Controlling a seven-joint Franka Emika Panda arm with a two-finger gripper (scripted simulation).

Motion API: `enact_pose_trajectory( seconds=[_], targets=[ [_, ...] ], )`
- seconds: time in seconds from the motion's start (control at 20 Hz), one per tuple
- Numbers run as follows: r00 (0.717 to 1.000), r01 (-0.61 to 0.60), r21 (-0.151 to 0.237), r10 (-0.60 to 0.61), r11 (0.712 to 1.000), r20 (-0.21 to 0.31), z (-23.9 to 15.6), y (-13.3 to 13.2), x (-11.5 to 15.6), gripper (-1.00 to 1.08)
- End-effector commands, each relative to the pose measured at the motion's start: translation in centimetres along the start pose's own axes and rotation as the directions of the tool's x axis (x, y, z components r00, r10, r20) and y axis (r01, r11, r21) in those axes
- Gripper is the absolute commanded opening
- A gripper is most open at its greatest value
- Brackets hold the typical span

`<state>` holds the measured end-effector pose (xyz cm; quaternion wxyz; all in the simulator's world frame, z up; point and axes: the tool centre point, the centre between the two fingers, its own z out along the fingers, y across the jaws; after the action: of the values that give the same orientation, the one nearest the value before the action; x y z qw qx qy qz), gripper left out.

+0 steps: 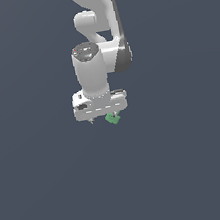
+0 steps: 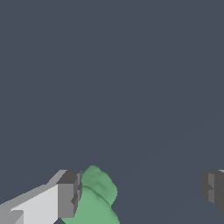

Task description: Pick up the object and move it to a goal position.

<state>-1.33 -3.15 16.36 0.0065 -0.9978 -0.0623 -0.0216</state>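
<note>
The object (image 1: 113, 118) is a small bright-green blocky piece that shows just under the white hand of the arm. My gripper (image 1: 104, 117) hangs right over it. In the wrist view the object (image 2: 97, 197) lies close against one grey fingertip (image 2: 70, 192), inside the span of the jaws. The other fingertip (image 2: 214, 188) stands far off across a wide gap. My gripper (image 2: 142, 192) is open and grips nothing. The lower part of the object runs out of the wrist view.
Plain dark grey-blue ground (image 1: 183, 170) fills both views. The white arm (image 1: 96, 28) rises from the hand toward the top of the exterior view.
</note>
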Motion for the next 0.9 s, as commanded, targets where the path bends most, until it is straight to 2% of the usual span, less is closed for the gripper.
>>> enact_pose_trajectory(
  seconds=[0.0, 0.2, 0.4, 0.85],
  targets=[
    [0.998, 0.07, -0.001, -0.07, 0.998, 0.005, 0.6, -0.5, -0.8, 1.0],
    [0.981, 0.194, -0.001, -0.194, 0.981, 0.013, 1.6, -1.3, -2.3, 1.0],
    [0.949, 0.315, 0.001, -0.315, 0.949, 0.02, 2.6, -2.1, -3.8, 1.0],
    [0.83, 0.556, 0.012, -0.556, 0.831, 0.034, 4.5, -3.9, -7.2, 1.0]
  ],
)
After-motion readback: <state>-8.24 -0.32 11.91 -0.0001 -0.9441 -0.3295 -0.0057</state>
